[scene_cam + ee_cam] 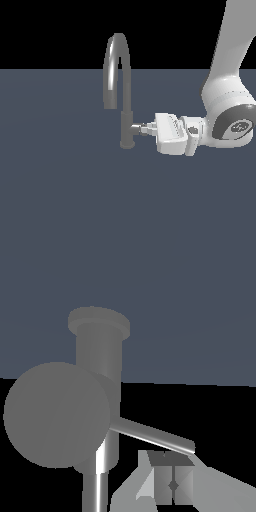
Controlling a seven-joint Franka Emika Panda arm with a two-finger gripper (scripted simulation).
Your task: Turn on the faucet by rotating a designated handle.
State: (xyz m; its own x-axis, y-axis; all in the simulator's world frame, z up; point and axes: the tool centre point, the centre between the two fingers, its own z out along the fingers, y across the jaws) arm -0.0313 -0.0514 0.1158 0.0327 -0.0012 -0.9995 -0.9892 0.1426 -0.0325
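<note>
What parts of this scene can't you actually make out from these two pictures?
- Handle: in the exterior view the gripper covers it.
- Whether the fingers touch the handle: neither view settles it. They look shut.
- Faucet spout: outside the wrist view, whose bottom edge cuts off the body.
- Arm: its upper part runs off the exterior view's top edge.

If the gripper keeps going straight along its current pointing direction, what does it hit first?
Probably the handle, or the stubby side cylinder it sits on. In the exterior view the gripper points horizontally at the faucet body, fingertips already at that stub. Whether they touch it yet is unclear; depth is hard to judge.
</note>
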